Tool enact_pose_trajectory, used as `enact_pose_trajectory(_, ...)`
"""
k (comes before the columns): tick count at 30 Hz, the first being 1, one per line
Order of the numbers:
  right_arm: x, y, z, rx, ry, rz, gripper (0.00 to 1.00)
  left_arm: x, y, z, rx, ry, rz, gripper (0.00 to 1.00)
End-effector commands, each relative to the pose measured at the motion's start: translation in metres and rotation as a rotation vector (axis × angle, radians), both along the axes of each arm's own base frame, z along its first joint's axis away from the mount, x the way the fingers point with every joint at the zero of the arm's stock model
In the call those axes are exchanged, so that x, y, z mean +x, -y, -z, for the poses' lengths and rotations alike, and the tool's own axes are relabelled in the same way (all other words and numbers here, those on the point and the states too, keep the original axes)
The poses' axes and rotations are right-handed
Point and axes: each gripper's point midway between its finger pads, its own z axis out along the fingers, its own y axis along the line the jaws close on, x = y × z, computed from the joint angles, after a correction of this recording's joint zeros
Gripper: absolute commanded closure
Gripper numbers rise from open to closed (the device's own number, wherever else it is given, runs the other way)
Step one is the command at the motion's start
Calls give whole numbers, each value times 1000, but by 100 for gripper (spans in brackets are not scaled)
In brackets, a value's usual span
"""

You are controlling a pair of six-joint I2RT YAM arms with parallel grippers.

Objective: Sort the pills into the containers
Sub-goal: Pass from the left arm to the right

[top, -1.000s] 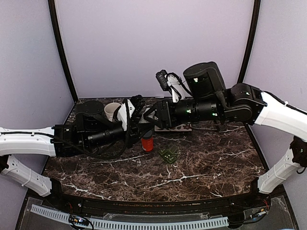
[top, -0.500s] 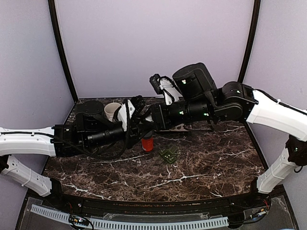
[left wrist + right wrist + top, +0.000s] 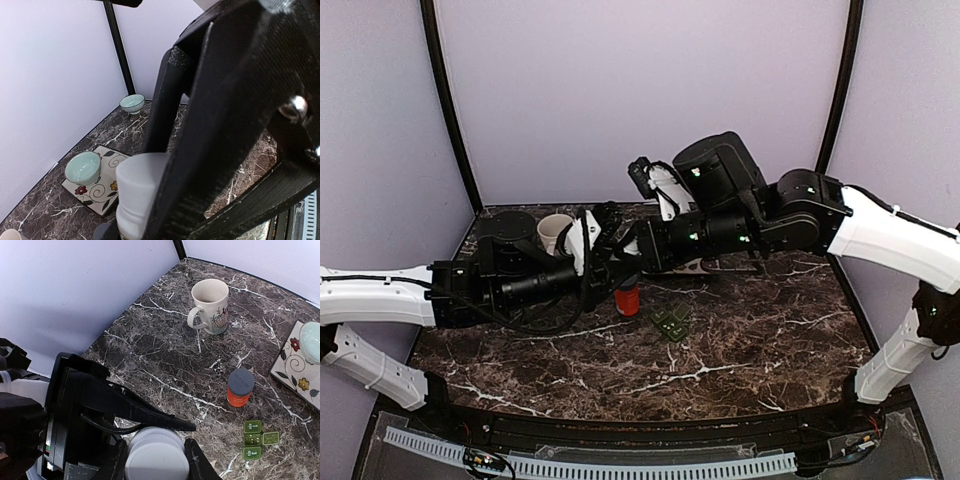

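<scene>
Above the middle of the desk (image 3: 150, 345), a white bottle (image 3: 140, 187) is held in the air between both arms. It is gripped by the left pincer (image 3: 608, 264), whose fingers are closed against its body as far as can be judged from the left wrist view. Its round end is hugged on both sides by the right pincer (image 3: 156, 461), narrowed to the width of that end. With one pincer bracing and the other on the end, a lid twist is probably being set up so that pills can be got out. Whether the lid is on or off cannot be told. No loose pills are seen.

The pill-box (image 3: 252, 440), small and dark green, is found on the desk below, to the near right of an orange bottle (image 3: 240, 387) with a grey cap, close by but not touching. Whether its compartments are open or shut cannot be told; contents cannot be seen. A spot close under the raised bottle is judged handy for pouring. A beige mug (image 3: 212, 305) is seen at far left. A floral tile (image 3: 297, 367) carrying a pale bowl (image 3: 82, 167) is seen farther right, clear of the work.
</scene>
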Motion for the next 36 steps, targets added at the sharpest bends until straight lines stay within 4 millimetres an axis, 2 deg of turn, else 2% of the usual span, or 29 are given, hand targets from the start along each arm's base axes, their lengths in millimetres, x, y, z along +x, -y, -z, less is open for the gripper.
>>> enact_pose_trajectory(1, 7, 1, -10, 37, 29, 21, 92, -2, -10, -13, -48, 23, -21, 76)
enact_pose_trajectory(5, 13, 7, -12, 50, 53, 50, 93, 2, -16, -7, -40, 13, -58, 59)
enact_pose_trajectory(9, 22, 16, -12, 59, 72, 90, 93, 6, -21, 2, -28, -4, -90, 48)
enact_pose_trajectory(13, 31, 24, -10, 61, 85, 128, 94, 8, -27, 10, -19, -20, -120, 43)
enact_pose_trajectory(16, 40, 33, -2, 32, 97, 167, 94, 13, -32, 16, -16, -31, -159, 41)
enact_pose_trajectory(18, 51, 43, 10, -10, 101, 215, 94, 15, -37, 20, -18, -42, -186, 41)
enact_pose_trajectory(26, 104, 114, 94, -233, 47, 462, 94, 18, -56, 33, -57, -91, -261, 40)
enact_pose_trajectory(31, 125, 153, 139, -335, -6, 558, 94, 19, -64, 44, -78, -123, -300, 40)
enact_pose_trajectory(35, 139, 175, 169, -384, -49, 605, 94, 18, -69, 60, -85, -159, -313, 40)
enact_pose_trajectory(36, 139, 183, 185, -413, -71, 613, 94, 18, -70, 63, -86, -166, -315, 41)
